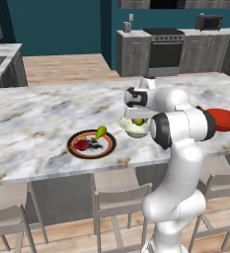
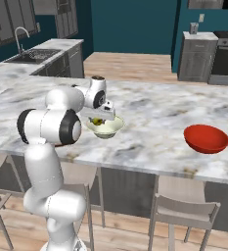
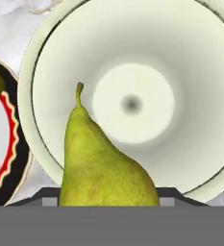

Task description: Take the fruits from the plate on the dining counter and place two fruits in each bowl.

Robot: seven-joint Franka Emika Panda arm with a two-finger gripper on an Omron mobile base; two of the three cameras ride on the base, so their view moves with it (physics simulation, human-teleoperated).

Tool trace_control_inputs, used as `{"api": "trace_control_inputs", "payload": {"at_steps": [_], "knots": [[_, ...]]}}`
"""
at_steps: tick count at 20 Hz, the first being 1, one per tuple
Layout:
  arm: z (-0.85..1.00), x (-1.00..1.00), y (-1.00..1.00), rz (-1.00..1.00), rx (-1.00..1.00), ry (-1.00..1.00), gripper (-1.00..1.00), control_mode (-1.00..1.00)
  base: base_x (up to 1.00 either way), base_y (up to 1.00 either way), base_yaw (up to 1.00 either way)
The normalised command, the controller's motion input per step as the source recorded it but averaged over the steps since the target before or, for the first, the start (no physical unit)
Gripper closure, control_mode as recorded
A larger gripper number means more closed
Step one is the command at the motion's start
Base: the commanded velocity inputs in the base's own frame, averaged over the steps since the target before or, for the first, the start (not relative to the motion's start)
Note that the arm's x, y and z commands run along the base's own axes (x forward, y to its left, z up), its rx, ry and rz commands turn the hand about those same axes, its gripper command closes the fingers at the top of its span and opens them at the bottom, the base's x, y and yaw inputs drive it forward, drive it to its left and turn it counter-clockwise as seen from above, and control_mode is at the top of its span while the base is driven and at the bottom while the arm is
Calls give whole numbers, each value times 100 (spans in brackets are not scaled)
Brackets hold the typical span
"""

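Note:
My gripper (image 1: 138, 117) is shut on the green pear (image 1: 138, 121), which hangs just above the cream-white bowl (image 1: 131, 129) on the dining counter (image 1: 37, 118). In the hand view the pear (image 3: 104, 163) sits between the finger tips, stem up, over the bowl (image 3: 185, 62), which has nothing inside. The right base view shows the gripper (image 2: 99, 117) with the pear (image 2: 97, 121) over the same bowl (image 2: 109, 128). To the bowl's left, the plate (image 1: 106, 148) holds a dark red fruit (image 1: 82, 145) and a small yellow-green fruit (image 1: 100, 132). The red bowl (image 2: 206, 138) stands further right.
Chairs (image 1: 117, 197) line the counter's near side under the overhang. My own arm's elbow (image 1: 183, 126) bulks between the two bowls. In the hand view the plate rim (image 3: 7, 144) lies right beside the cream bowl. An oven (image 1: 165, 49) and cabinets stand far behind.

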Motion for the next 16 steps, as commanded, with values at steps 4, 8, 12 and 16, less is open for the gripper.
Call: {"api": "trace_control_inputs", "payload": {"at_steps": [4,8,12,16], "knots": [[-50,25,-10,0,-2,1,100,-100,0,0,0],[-50,16,-11,0,-1,4,100,-100,0,0,0],[-44,1,-10,0,-1,5,-100,-100,0,0,0],[-4,0,0,0,0,1,-100,-100,0,0,0]]}}
